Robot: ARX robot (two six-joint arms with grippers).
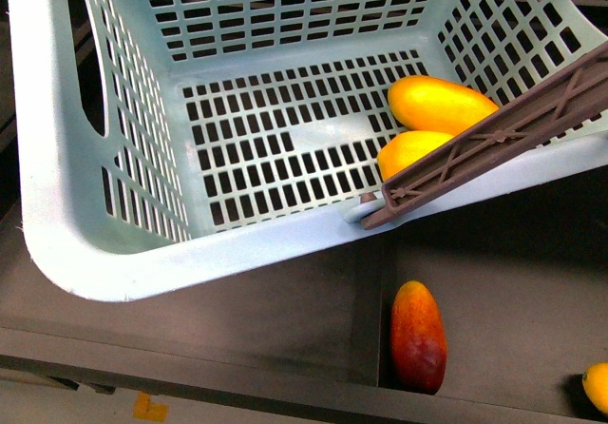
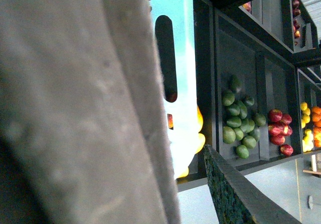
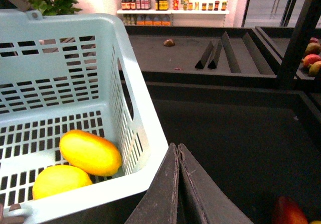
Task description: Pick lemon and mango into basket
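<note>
- Front view: your basket (image 1: 85,243) filled most of the frame. Two yellow fruits lay touching by its right wall: a longer one (image 1: 439,103) farther in, and the rounder lemon (image 1: 410,150) nearer, partly behind the brown handle (image 1: 494,144). A red-and-yellow mango (image 1: 419,336) sat outside on the dark shelf (image 1: 513,281), near right. Neither gripper showed here.
- Left wrist view: a blurred grey surface (image 2: 75,108) blocked most of it. You could see the basket's wall and shelves of green fruit (image 2: 239,123) beyond; I cannot tell the left gripper's state.
- Right wrist view: your right gripper (image 3: 178,184) had its fingers pressed together, empty, just beside the basket rim. The lemon lay inside, touching the longer fruit.
</note>
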